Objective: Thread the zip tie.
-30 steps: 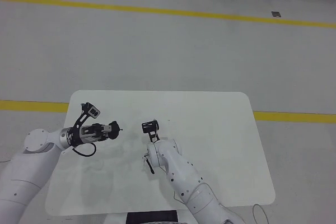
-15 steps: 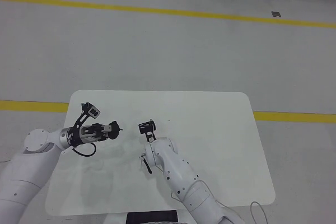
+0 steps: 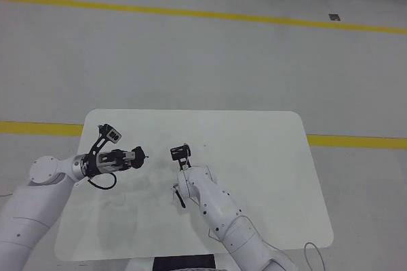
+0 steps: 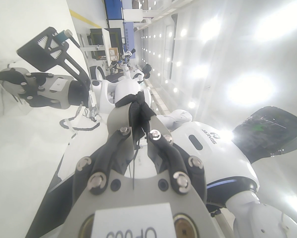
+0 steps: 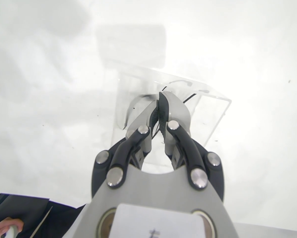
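Swaying a little toward the left arm (image 3: 54,169) and then back again, the right arm (image 3: 210,200) ended almost where it had been a second earlier, its wrist over the middle of the white, round-cornered desk (image 3: 258,135). The left arm had not stirred at all. That small wobble read as a fine adjustment rather than progress, and the threading itself seemed not to have begun, since the two arms had not yet been brought together. The right arm's jaws pointed down into a clear, thin-walled plastic box (image 5: 214,115) standing on the desk and were pressed together. Loose black strands (image 5: 189,98) lay in the box around their tips, but whether one was pinched between them could not be told. The left arm was held out roughly level above the desk, its wrist turned toward the right arm, near it but not touching. Its jaws were closed on a thin black plastic zip tie (image 4: 133,174), whose tail ran back from the closed tips toward the palm. So the zip tie was up off the desk, waiting in the left arm's grip.
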You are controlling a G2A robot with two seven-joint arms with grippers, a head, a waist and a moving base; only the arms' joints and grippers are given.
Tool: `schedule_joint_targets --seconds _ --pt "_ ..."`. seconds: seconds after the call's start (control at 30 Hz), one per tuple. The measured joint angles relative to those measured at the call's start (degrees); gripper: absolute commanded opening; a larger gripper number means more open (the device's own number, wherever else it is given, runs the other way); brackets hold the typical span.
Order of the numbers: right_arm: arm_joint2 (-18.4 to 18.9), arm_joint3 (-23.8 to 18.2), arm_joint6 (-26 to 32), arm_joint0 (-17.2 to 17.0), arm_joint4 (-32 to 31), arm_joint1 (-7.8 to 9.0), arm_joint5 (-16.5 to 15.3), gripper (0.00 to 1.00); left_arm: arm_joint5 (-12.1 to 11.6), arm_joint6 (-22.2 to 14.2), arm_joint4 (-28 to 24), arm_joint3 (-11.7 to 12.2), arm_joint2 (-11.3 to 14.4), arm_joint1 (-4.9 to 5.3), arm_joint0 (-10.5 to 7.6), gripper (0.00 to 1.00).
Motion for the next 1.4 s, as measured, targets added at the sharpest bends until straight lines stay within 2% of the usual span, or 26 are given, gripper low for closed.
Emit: schedule_joint_targets --seconds 0.47,0.67,0.8,1.1,1.23,1.33,1.4 --pt "1.37 -8.55 1.41 -3.75 0.00 1.76 0.00 0.00 0.00 0.00 0.00 0.00 0.00 0.00 0.00 0.00" --pt "2.90 -13.93 1.54 -7.37 0.26 1.35 0.00 0.00 0.00 0.00 0.00 0.00 0.00 0.00 0.00 0.00" --pt "4.24 -16.75 0.16 -9.12 2.74 1.20 -0.30 0.00 0.00 0.00 0.00 0.00 0.00 0.00 0.00 0.00" --pt "8.54 -24.05 -4.67 -13.54 11.47 2.15 -6.00 0.00 0.00 0.00 0.00 0.00 0.00 0.00 0.00 0.00" --pt "11.75 -27.46 -8.64 -16.08 18.38 2.61 -8.23 0.00 0.00 0.00 0.00 0.00 0.00 0.00 0.00 0.00" --pt "13.29 -28.36 -10.80 -17.05 22.75 2.80 -9.94 0.00 0.00 0.00 0.00 0.00 0.00 0.00 0.00 0.00" --pt "13.28 -28.33 -10.75 -17.03 22.58 2.80 -9.93 0.00 0.00 0.00 0.00 0.00 0.00 0.00 0.00 0.00"
